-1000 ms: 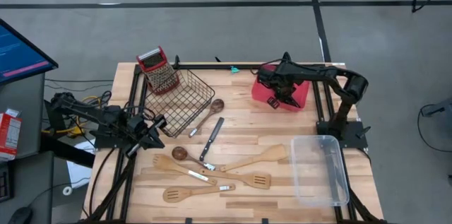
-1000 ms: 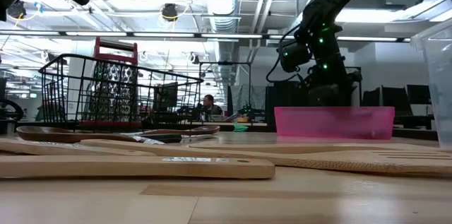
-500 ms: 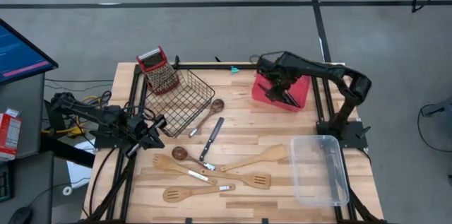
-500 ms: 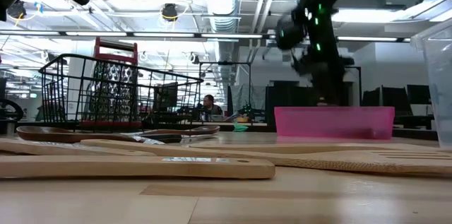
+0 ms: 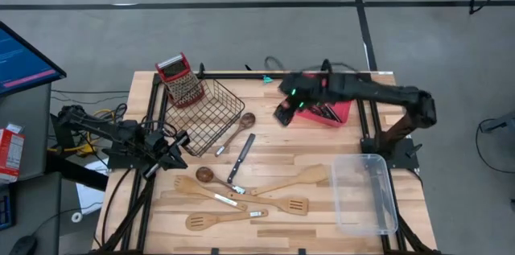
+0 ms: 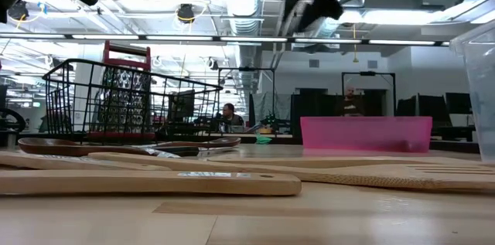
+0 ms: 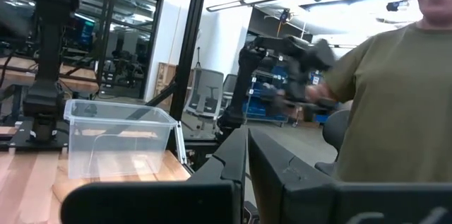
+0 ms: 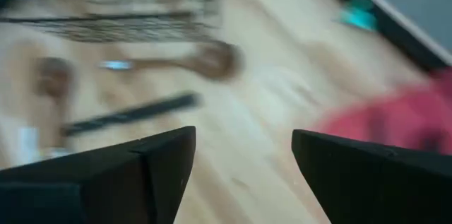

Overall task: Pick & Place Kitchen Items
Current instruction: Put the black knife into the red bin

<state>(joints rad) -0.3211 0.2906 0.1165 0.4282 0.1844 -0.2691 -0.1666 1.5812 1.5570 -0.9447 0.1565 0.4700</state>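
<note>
On the pale wooden worktop (image 5: pixel 322 150), wooden spatulas (image 5: pixel 283 204), spoons (image 5: pixel 236 133) and a black-handled knife (image 5: pixel 240 158) lie unsorted near the front edge, while the empty right end effector (image 5: pixel 283 114), fingers spread, hovers beside the red tray (image 5: pixel 342 112).

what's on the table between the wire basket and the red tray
In the high view, a small teal object lies between the wire basket and the red tray, near the back rail, with the open right claw hanging over the wood beside the tray.
</note>
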